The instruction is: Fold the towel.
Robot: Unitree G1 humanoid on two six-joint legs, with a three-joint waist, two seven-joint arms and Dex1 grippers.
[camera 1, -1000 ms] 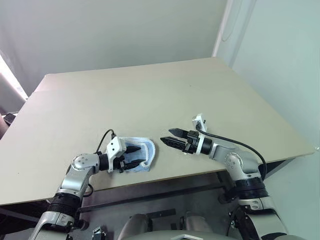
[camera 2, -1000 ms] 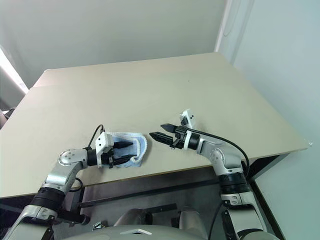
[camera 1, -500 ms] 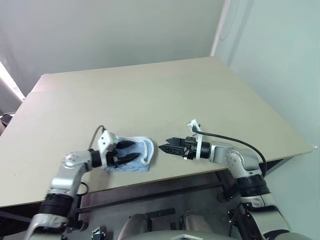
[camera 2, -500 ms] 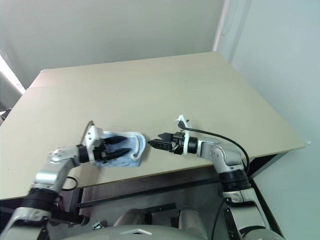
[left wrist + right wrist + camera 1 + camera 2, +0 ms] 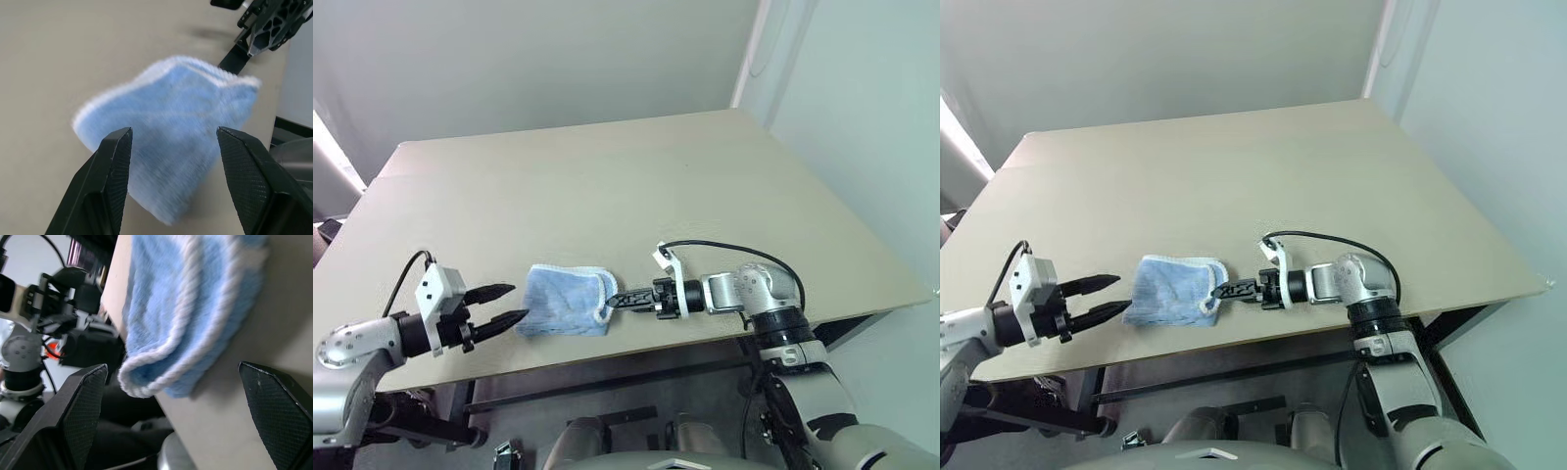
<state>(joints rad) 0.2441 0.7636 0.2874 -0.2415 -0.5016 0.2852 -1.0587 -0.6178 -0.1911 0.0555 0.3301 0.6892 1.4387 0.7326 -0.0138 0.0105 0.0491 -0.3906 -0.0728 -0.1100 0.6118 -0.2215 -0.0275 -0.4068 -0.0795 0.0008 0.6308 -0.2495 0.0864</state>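
Lying bunched and folded near the front edge of the beige surface (image 5: 636,176), the towel (image 5: 566,300) sits free between both arms. Left gripper (image 5: 506,305) hovers just off its left side, fingers (image 5: 492,291) spread, holding nothing. Right gripper (image 5: 619,299) points at the towel's white-edged right side, close to the hem, fingers spread wide.

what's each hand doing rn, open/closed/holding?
Left hand: open, empty, just off the towel.
Right hand: open, empty, fingertips at the towel's edge.
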